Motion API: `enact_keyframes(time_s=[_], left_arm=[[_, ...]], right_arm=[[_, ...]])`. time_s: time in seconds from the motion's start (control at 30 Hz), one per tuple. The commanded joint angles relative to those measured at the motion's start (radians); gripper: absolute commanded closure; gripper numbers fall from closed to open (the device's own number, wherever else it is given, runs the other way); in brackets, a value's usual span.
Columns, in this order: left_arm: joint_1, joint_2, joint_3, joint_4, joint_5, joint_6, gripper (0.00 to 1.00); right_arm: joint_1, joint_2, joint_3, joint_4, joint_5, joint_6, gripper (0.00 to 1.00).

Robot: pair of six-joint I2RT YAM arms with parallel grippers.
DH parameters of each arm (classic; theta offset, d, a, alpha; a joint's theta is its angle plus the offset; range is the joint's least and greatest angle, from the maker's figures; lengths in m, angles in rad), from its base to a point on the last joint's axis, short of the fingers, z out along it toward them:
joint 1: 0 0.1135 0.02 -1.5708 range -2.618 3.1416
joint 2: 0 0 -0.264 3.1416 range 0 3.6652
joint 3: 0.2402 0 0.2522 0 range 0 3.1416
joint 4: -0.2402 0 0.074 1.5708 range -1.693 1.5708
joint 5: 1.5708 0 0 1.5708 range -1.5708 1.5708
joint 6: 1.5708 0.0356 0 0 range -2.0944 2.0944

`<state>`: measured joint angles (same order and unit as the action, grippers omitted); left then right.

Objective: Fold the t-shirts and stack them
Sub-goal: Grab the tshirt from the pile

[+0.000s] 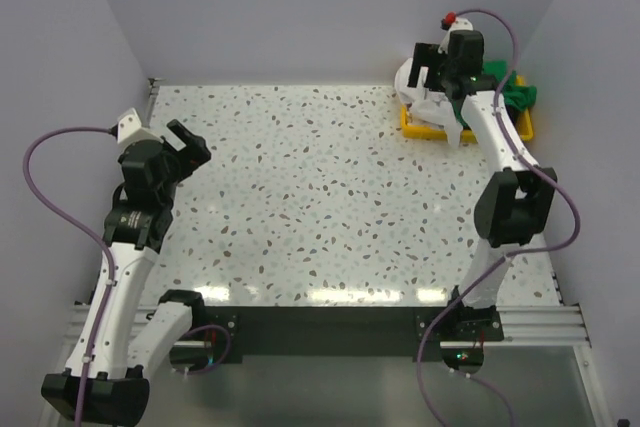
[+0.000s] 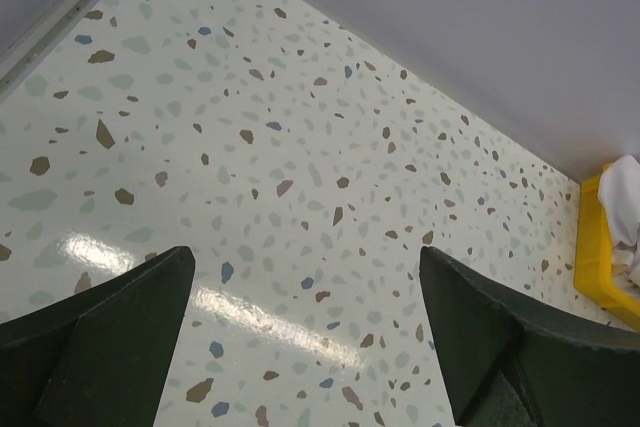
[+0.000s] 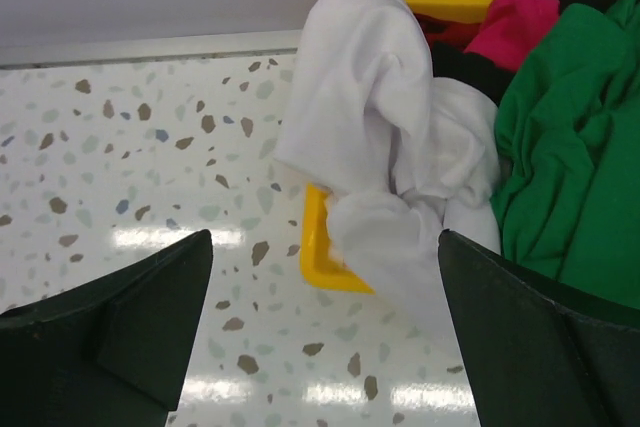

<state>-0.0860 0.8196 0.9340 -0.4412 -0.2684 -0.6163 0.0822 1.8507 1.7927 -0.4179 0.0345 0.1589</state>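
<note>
A white t-shirt point(image 3: 380, 137) spills over the left and front edges of a yellow bin point(image 3: 318, 252) at the table's far right. A green t-shirt point(image 3: 575, 147), a magenta-pink one point(image 3: 515, 22) and a black one point(image 3: 470, 67) lie in the bin behind it. In the top view the white shirt point(image 1: 432, 112) and green shirt point(image 1: 518, 97) show around the bin point(image 1: 418, 127). My right gripper point(image 3: 325, 337) is open and empty, hovering just in front of the white shirt. My left gripper point(image 2: 305, 337) is open and empty above bare table at the left point(image 1: 185, 152).
The speckled table point(image 1: 300, 197) is bounded by grey walls on the left, back and right. The yellow bin also shows at the right edge of the left wrist view point(image 2: 600, 267). Purple cables loop beside both arms.
</note>
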Motion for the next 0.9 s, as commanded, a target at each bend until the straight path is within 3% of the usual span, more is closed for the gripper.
enact_keyframes(time_s=[0.0, 0.23, 0.37, 0.43, 0.47, 0.53, 0.57, 0.6, 0.87], left_arm=[[0.005, 0.01, -0.004, 0.052, 0.008, 0.006, 0.0], [0.005, 0.029, -0.004, 0.059, 0.017, 0.015, 0.0], [0.003, 0.027, -0.006, 0.059, 0.008, 0.016, 0.0], [0.005, 0.029, -0.006, 0.059, 0.003, 0.015, 0.0], [0.005, 0.029, -0.004, 0.058, 0.003, 0.015, 0.0], [0.005, 0.03, -0.004, 0.058, 0.005, 0.016, 0.0], [0.005, 0.03, -0.003, 0.058, 0.006, 0.016, 0.0], [0.005, 0.03, -0.001, 0.058, 0.005, 0.016, 0.0], [0.005, 0.018, 0.0, 0.058, 0.012, 0.012, 0.0]], right_arm=[[0.005, 0.135, 0.155, -0.021, 0.073, -0.113, 0.03], [0.005, 0.453, 0.474, -0.08, 0.155, -0.154, 0.1], [0.004, 0.521, 0.482, -0.045, 0.217, -0.202, 0.15], [0.002, 0.528, 0.461, -0.019, 0.235, -0.194, 0.33], [0.002, 0.524, 0.455, -0.013, 0.235, -0.187, 0.5], [0.001, 0.513, 0.442, -0.001, 0.217, -0.183, 0.69], [0.001, 0.507, 0.442, -0.001, 0.184, -0.186, 0.94], [0.001, 0.487, 0.441, 0.002, 0.173, -0.182, 1.0], [0.008, 0.268, 0.428, 0.005, 0.068, -0.179, 1.0]])
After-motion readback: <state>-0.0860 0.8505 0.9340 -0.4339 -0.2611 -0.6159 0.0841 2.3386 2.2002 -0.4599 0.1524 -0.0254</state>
